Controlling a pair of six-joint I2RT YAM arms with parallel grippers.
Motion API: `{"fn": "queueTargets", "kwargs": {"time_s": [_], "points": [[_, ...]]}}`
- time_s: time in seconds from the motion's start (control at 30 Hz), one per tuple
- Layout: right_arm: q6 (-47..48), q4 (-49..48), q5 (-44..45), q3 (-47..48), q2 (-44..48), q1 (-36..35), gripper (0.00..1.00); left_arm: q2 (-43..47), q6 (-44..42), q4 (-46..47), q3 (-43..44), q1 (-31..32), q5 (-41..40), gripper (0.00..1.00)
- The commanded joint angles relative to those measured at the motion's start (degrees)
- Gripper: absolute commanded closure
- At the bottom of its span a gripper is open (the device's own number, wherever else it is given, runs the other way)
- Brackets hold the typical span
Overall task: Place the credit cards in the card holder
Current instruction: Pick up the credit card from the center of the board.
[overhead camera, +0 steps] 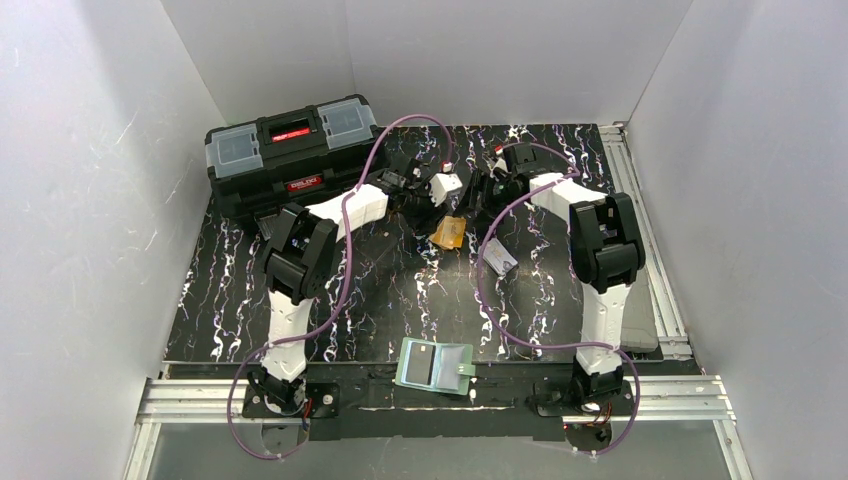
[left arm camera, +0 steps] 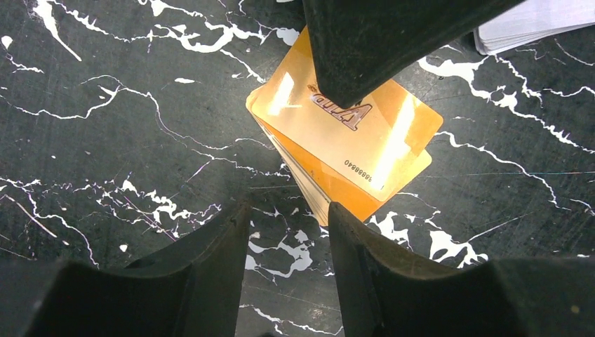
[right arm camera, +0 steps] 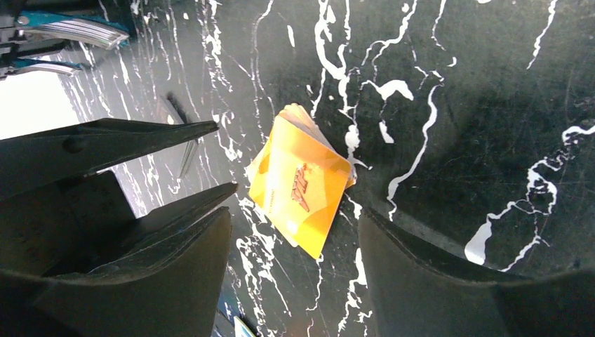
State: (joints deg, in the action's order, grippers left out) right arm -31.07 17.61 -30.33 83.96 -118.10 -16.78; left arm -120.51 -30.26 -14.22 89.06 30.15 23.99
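Blunt black fingers [left arm camera: 203,267] of the left gripper [left arm camera: 288,210] fill the bottom of the left wrist view. They stand apart, with only the marbled table [overhead camera: 380,300] showing in the gap, and they grasp nothing. Just above their tips lie the orange cards [left arm camera: 344,140], a small fanned stack flat on the table, its lower corner close to the right-hand finger. From the top of that frame a dark finger [left arm camera: 372,42] of the other arm reaches over the stack's upper edge; whether it presses on the top card cannot be told. A pile of white cards [left arm camera: 533,21] shows in the upper right corner, apart from the orange ones.

In the right wrist view the right gripper [right arm camera: 295,225] is spread wide and released. The orange stack lies in the middle of the frame, just above the gap between the jaws, and neither jaw closes on it.

From the top camera both arms lean toward the middle of the table. The orange stack sits in the centre of the frame, just below the two grippers, and the white cards lie a little lower and to its right. The card holder [overhead camera: 435,365] lies open at the bottom centre, on the table's near edge between the arm bases and well apart from all the cards. A black toolbox [overhead camera: 290,150] stands at the upper left.
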Motion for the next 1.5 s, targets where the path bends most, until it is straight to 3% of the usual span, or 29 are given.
{"fn": "queueTargets", "kwargs": {"time_s": [0.0,0.93,1.47], "points": [[-0.14,-2.00,-1.58,0.49,-1.45,0.16,0.28,1.16,2.31,-0.57,2.19,-0.36,2.62,0.57],[-3.39,-8.11,-5.46,-5.99,-3.21,-0.19,0.38,-3.01,0.60,0.96,3.51,-0.18,4.60,0.58],[-3.84,-8.90,-5.31,-7.39,-2.70,-0.80,0.39,0.97,0.84,3.55,1.70,0.21,4.48,0.59]]}}
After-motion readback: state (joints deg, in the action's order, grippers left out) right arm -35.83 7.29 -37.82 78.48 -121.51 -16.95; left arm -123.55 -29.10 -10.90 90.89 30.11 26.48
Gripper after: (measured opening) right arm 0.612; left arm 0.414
